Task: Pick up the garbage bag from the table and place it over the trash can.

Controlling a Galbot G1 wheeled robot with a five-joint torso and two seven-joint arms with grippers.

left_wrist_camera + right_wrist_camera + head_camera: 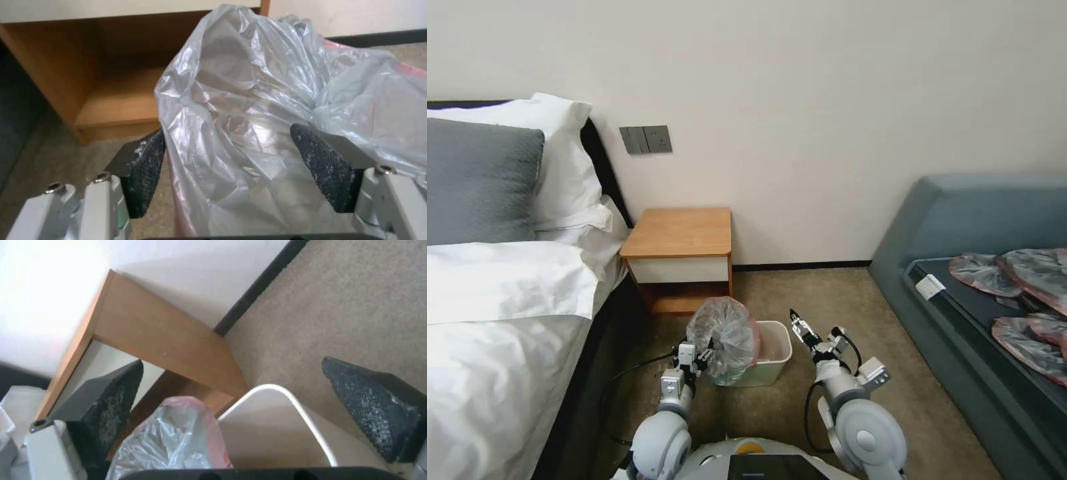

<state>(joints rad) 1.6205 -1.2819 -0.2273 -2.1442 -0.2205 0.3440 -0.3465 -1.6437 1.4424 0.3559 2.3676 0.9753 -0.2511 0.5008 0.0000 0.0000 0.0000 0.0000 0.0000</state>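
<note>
From the head view, the left gripper (705, 351) sits at the near-left corner of the trash can (774, 352), with the garbage bag (725, 340) billowing up just beyond its fingertips and slumped over the bin's left half; the right gripper (800, 328) hangs above the bin's right rim, fingers spread and holding nothing, while the table (679, 233) stands bare farther ahead of both tools. The bag covers one side only, so the step in hand looks to be spreading its mouth across the whole rim. In the left wrist view, the left gripper (229, 170) has its two pads wide apart with the garbage bag (262, 113) bulging between them, the film touching the inner faces but not pinched, so it is released; the table (106, 90) shelf lies ahead of it. To do this well it should close on the pinkish hem, not on loose film, which would likely slip or tear. In the right wrist view, the right gripper (240, 403) frames the trash can (285, 426) rim and the garbage bag (178, 436) between its parted pads; it would best take the hem nearest it and draw it away from the left tool, over the uncovered rim, keeping the pull low and gentle.
</note>
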